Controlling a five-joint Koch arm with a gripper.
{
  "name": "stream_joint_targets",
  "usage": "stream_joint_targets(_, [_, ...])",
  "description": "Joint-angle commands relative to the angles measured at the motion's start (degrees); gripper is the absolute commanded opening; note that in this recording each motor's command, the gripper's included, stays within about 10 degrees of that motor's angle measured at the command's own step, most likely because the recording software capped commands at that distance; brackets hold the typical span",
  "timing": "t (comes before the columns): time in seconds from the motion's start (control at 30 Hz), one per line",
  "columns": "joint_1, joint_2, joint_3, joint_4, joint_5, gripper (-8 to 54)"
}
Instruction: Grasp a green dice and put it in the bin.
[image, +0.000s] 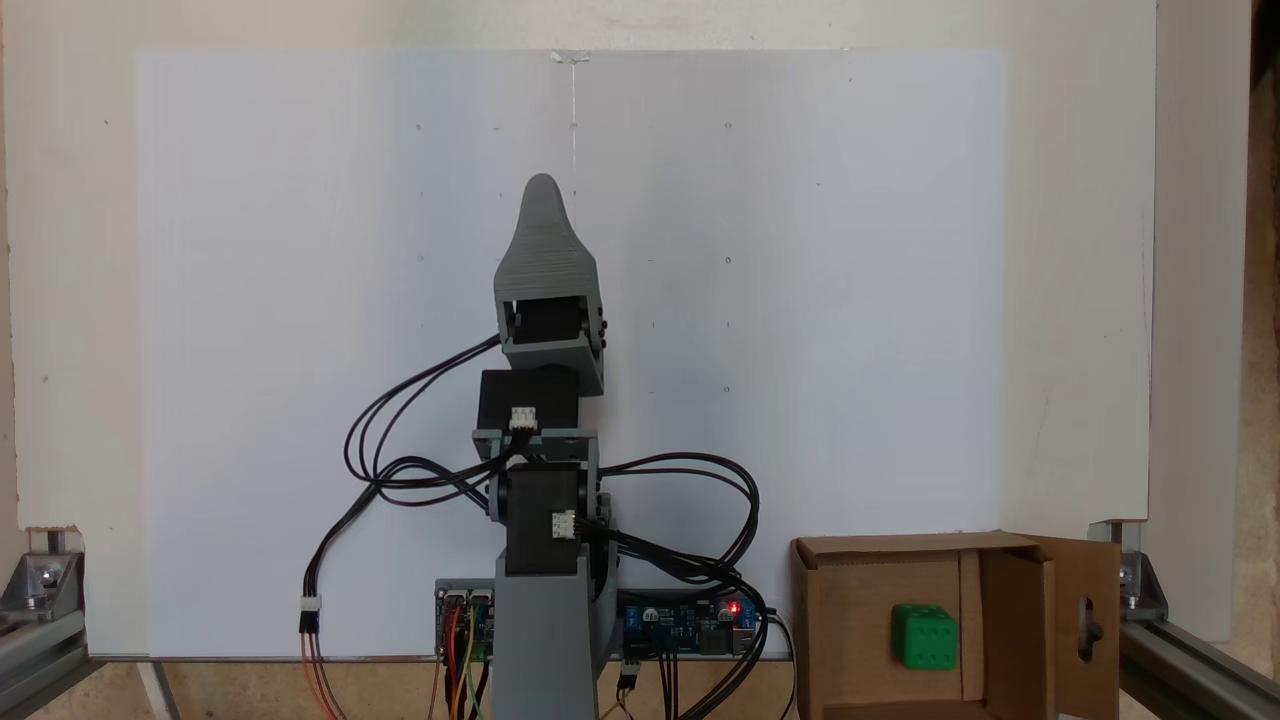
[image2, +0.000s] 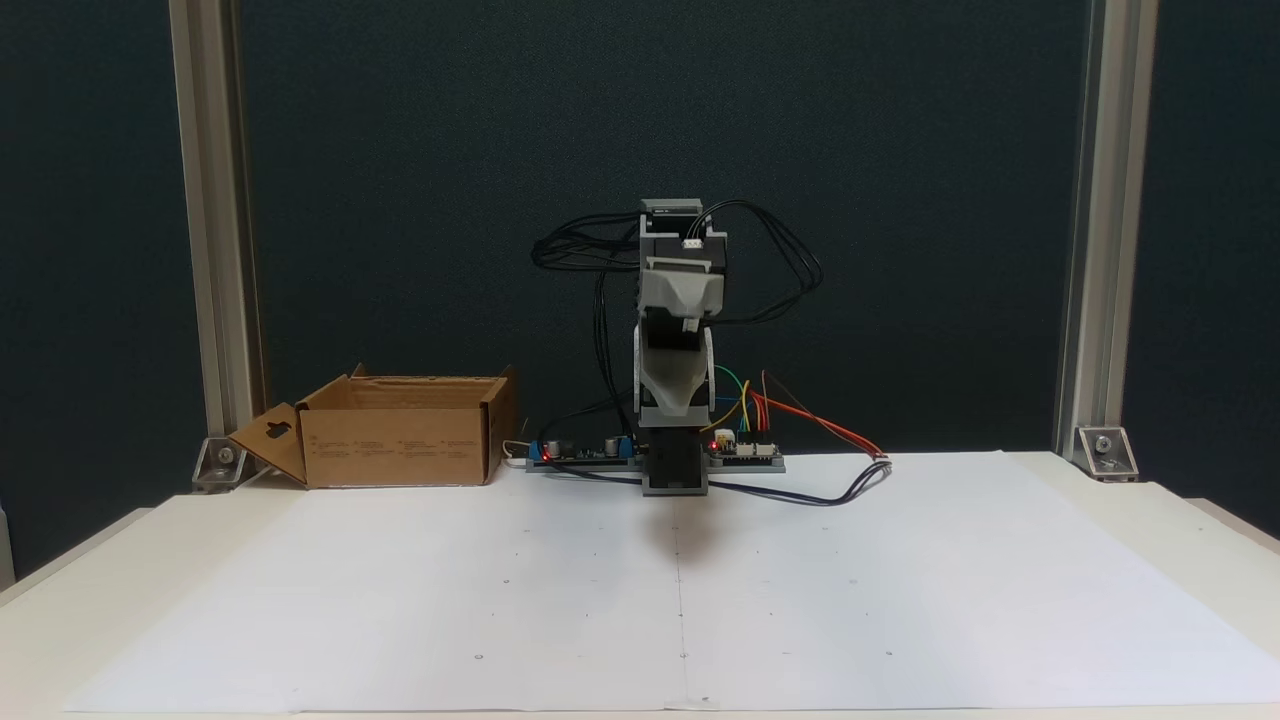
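On the worktop (image: 250, 300) the bin (image: 860, 620) is noted at about four o'clock from the folded arm, the hand (image: 542, 200) pointing twelve with its opening not discernible, the green dice (image: 924, 636) already inside the bin.

We see the dice (image: 925, 636) sitting inside the box (image: 860, 620), on its floor. In a fixed view looking down, the box is to the right of the arm (image: 545, 420). In a fixed view from the front, the box (image2: 395, 445) is to the arm's left. The arm (image2: 677, 340) stands at the back edge of the paper sheet (image2: 500, 600), on the table (image2: 1180, 500), with circuit boards (image2: 745, 455) beside its base.
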Motion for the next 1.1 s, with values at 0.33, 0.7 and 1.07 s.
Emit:
stream_joint_targets(0.33, [0.53, 6.42, 10.37, -33.47, 2.02, 46.0])
stream_joint_targets(0.7, [0.44, 6.42, 22.06, -58.69, 1.67, 44.3])
stream_joint_targets(1.07, [1.76, 6.42, 35.07, -71.54, 1.41, 43.9])
